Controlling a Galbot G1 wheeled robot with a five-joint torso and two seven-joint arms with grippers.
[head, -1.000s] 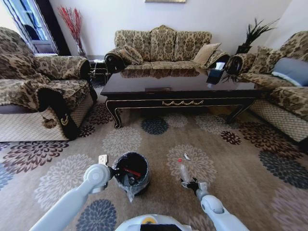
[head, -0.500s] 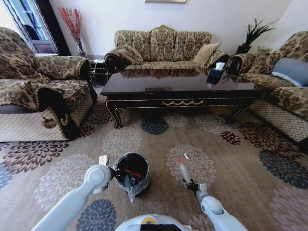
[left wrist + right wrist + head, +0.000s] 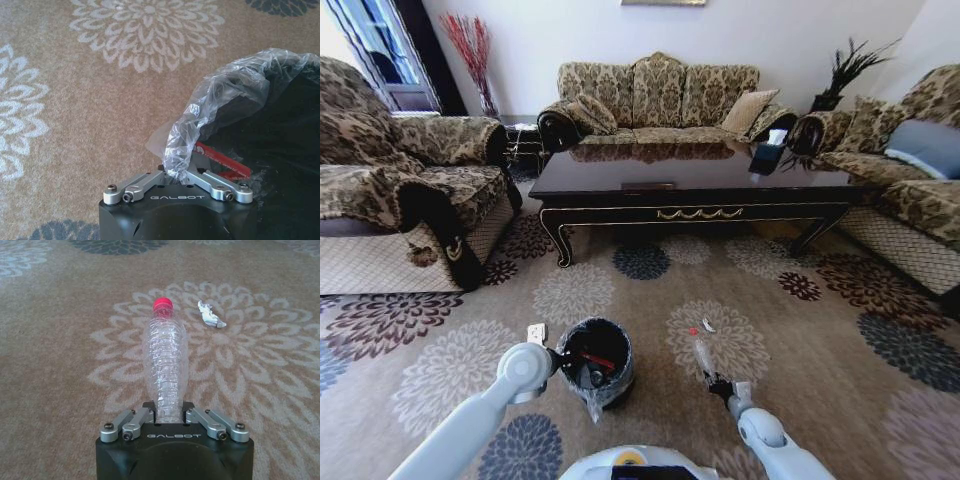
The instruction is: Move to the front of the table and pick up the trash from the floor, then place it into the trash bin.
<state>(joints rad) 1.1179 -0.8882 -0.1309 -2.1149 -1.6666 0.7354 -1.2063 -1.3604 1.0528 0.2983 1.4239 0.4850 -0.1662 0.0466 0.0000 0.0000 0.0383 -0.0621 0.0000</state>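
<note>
Living room with patterned sofas [image 3: 658, 92] around a long dark table [image 3: 690, 175], standing on a beige floor [image 3: 820, 330] of round flower medallions.

On the left, beside the left arm: the trash bin [image 3: 596, 360], black, lined with clear plastic, a red item visible inside. Left gripper [image 3: 176, 176] at the bin's left rim, fingers pinched together on a gathered fold of the plastic liner [image 3: 210, 105]; bin resting on the carpet.

Further right, in front of the table and well apart from it: a clear plastic bottle [image 3: 165, 371] with a red cap [image 3: 162, 303], lying on a cream medallion. Right gripper [image 3: 169, 415] low over the carpet, fingers closed around the bottle's base end, cap pointing away toward the table. Just beyond the cap and to the right, a crumpled white paper scrap [image 3: 210, 315] on the same medallion, not touching the bottle.
</note>
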